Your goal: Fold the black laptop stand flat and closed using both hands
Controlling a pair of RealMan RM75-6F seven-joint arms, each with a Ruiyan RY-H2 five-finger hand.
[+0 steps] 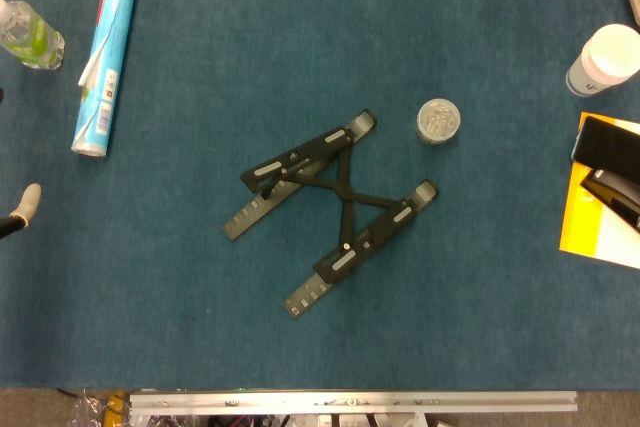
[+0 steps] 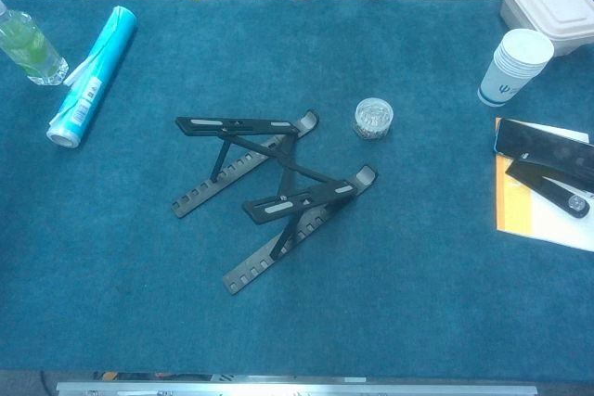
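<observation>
Nearest the robot is just a metal rail (image 1: pixel 350 402) along the table edge, then blue cloth (image 2: pixel 139 303). Sitting mid-table is the stand (image 2: pixel 269 194), still opened up: two slotted legs splayed apart with the top arms propped up off them, crossed struts joining the sides. Nothing's touching it. Just past its far right tip there's a small clear jar (image 2: pixel 373 118), close but not touching. Off to the right, a yellow pad (image 2: pixel 543 210) with a black phone (image 2: pixel 543 143) and another black thing lying on it, and a white cup (image 2: pixel 515 65) further back. Far left has a blue roll (image 2: pixel 91 76) and a bottle (image 2: pixel 28 48). Left hand (image 1: pixel 22 207) only pokes in as a pale fingertip at the head view's left edge, so can't tell how its fingers are set. Right hand isn't showing anywhere.
</observation>
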